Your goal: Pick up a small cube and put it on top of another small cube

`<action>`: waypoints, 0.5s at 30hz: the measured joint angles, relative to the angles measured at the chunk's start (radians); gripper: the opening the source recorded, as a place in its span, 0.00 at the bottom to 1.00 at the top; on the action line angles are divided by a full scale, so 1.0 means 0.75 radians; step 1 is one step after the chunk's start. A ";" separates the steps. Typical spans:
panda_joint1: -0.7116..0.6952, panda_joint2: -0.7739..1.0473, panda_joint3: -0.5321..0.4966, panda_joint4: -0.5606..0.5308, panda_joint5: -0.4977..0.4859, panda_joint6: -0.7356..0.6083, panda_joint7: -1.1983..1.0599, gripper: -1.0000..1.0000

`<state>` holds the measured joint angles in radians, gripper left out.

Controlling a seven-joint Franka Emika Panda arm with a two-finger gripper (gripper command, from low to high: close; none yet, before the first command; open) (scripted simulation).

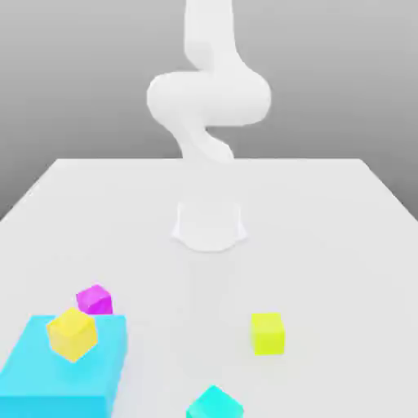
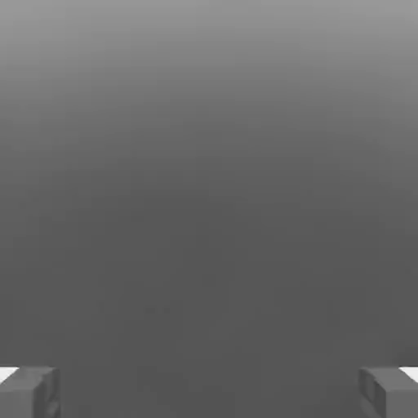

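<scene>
Lemon-yellow small cube sits near, right of centre, well apart from the cyan block at near left. White arm rears upright far behind; gripper fingers spread wide, empty.

Soft, even, bright light; faint shadows; hazy, washed-out white arm.

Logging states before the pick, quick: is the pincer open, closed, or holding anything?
Pincer: open, fingers wide apart, nothing between them.
</scene>
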<state>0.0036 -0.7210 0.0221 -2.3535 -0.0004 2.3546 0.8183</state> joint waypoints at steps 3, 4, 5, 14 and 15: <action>0.007 0.153 0.042 -0.098 -0.001 0.103 0.035 0.50; 0.009 0.202 0.056 -0.130 -0.002 0.137 0.046 0.50; 0.013 0.252 0.069 -0.162 -0.003 0.170 0.058 0.50; 0.048 0.701 0.179 -0.447 -0.020 0.473 0.170 0.50; 0.054 0.749 0.189 -0.479 -0.022 0.506 0.183 0.50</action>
<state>0.0438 -0.1589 0.1638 -2.7126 -0.0169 2.7342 0.9552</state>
